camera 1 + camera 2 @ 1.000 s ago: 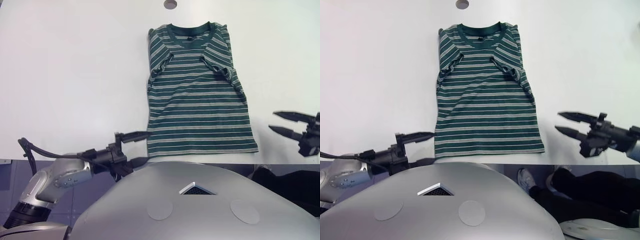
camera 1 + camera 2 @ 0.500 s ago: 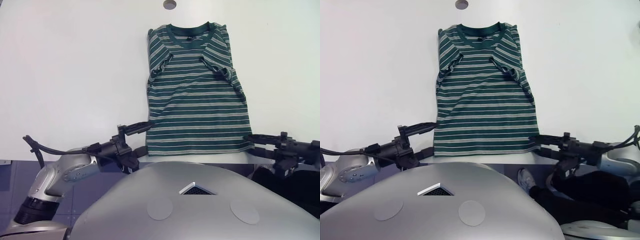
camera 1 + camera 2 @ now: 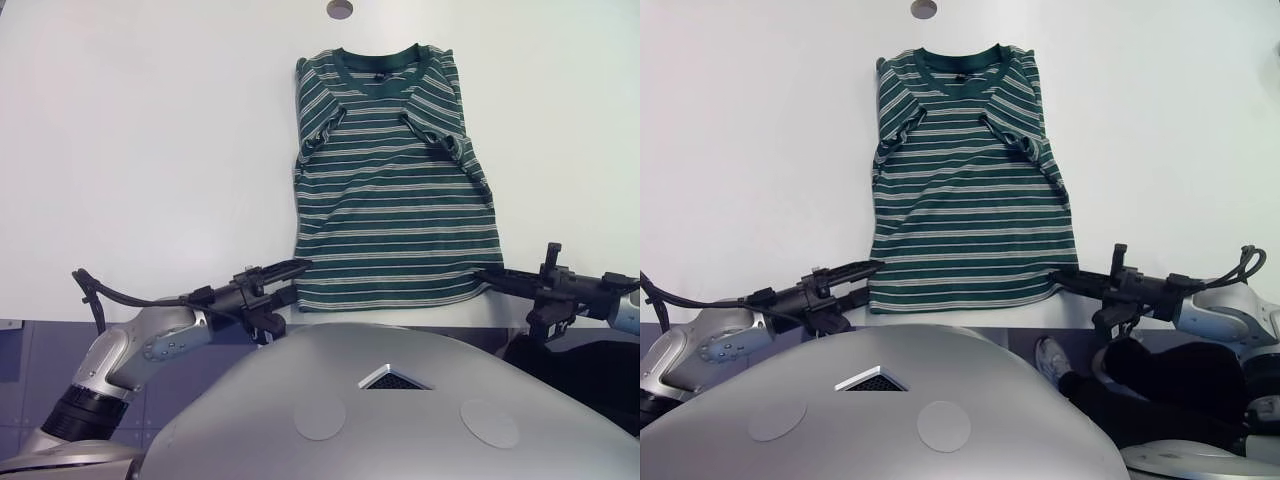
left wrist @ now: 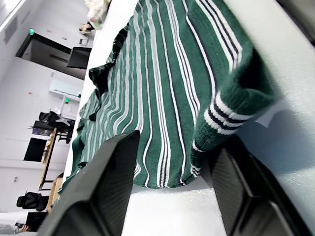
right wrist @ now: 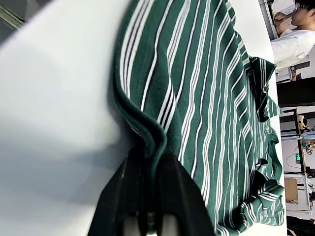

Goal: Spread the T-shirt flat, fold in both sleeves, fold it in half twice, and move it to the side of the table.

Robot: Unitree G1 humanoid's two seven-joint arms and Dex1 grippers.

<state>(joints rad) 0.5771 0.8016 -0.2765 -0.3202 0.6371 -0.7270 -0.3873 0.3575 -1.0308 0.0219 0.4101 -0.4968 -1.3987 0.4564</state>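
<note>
The T-shirt (image 3: 395, 180) lies flat on the worktop (image 3: 150, 150), sleeves folded in. The right hand (image 3: 488, 277) pinches its near hem corner. The left hand (image 3: 295, 280), fingers spread, straddles the opposite corner, apparently positioned for the first half-fold.

An office-like workroom or lab, going by the furnishings. A broad white table (image 3: 150, 150) takes up the upper part of the left eye view, with a round cable hole (image 3: 340, 8) at the top centre edge, the sort found in a desk. In the lower left corner, under the table's edge, the floor (image 3: 22, 365) is laid in grey square panels. Past the table's far end, the left wrist view shows a room with plain white walls, a wall-mounted air unit (image 4: 64, 88), a dark screen (image 4: 33, 149) and black swivel chairs (image 4: 27, 200) — plus a small green lit sign (image 4: 31, 31) high on the wall.
</note>
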